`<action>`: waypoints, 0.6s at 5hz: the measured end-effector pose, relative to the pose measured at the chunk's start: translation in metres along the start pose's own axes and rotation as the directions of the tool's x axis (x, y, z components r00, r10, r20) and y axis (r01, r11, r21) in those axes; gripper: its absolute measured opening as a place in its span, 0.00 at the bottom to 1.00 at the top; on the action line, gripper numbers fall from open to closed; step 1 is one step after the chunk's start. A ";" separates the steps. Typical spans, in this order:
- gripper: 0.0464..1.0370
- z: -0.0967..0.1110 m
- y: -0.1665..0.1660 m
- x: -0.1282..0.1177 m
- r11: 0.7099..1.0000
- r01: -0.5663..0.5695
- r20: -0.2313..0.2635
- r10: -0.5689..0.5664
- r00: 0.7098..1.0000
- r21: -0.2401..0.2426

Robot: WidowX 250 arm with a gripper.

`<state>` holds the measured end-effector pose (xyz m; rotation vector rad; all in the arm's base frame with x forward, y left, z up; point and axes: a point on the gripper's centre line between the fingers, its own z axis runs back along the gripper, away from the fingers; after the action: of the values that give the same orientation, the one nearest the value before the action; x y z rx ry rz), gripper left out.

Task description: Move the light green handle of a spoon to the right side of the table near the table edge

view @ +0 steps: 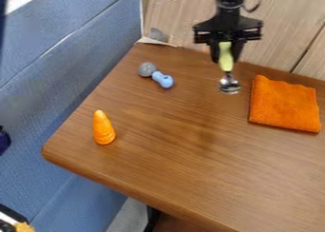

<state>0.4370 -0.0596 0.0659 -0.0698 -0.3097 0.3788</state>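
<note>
At the top of the camera view, my gripper [226, 53] hangs over the back part of the wooden table [190, 164]. It is shut on the light green handle [226, 57] of a spoon. The spoon points downward, with its metal bowl [230, 84] at the lower end. The bowl appears just above the tabletop, left of the orange cloth; whether it touches the wood I cannot tell.
A folded orange cloth [284, 104] lies at the right. A blue and grey toy [162, 79] is at the back left, and an orange cone-shaped object [103, 128] sits near the left edge. A wooden panel [279, 31] stands behind the table.
</note>
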 end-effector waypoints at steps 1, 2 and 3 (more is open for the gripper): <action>0.35 0.006 -0.023 -0.030 0.994 0.102 -0.008 -0.102 0.995 -0.044; 0.35 -0.005 -0.043 -0.068 0.977 0.194 -0.053 -0.199 0.979 -0.086; 0.35 -0.010 -0.049 -0.095 0.958 0.262 -0.060 -0.270 0.961 -0.118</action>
<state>0.3737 -0.1406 0.0359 -0.1476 -0.2602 0.0907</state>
